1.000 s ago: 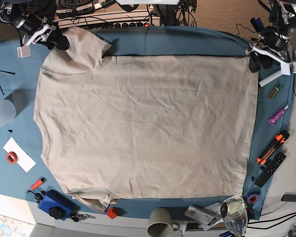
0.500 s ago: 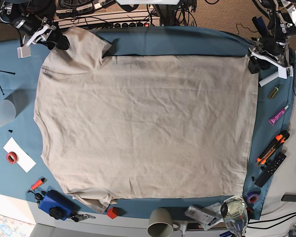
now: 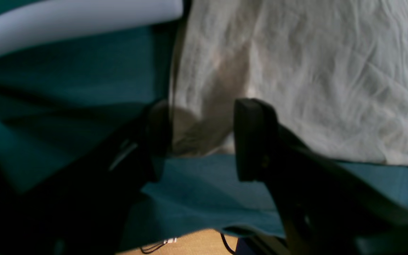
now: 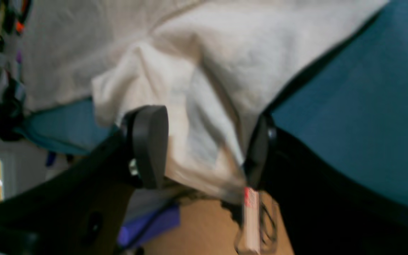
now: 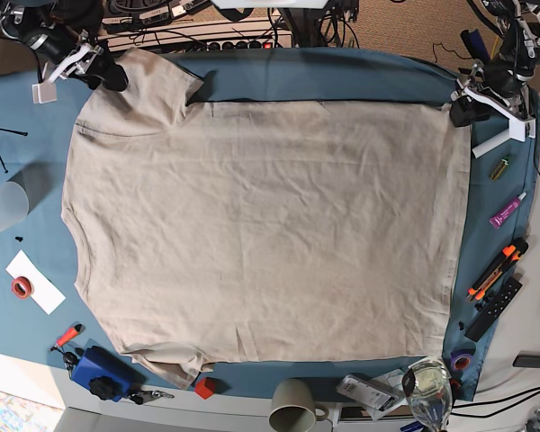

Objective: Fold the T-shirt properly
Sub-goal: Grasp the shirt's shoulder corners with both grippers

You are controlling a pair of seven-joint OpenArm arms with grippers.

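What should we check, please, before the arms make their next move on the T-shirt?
1. T-shirt spread flat on the blue cloth: ok.
2. Left end effector open, cloth corner between its jaws: ok.
3. Right end effector open around the sleeve edge: ok.
4. Both at far corners: ok.
5. Fabric actually gripped: not ok, neither has closed.
6. Layers caught by each: cannot tell.

Pretty clearly a robotics lab or maker-type workbench. A blue-teal table cloth is spread over the bench, cables and a power strip are bunched along the far edge, and markers, tape rolls and a mug are scattered round the sides.
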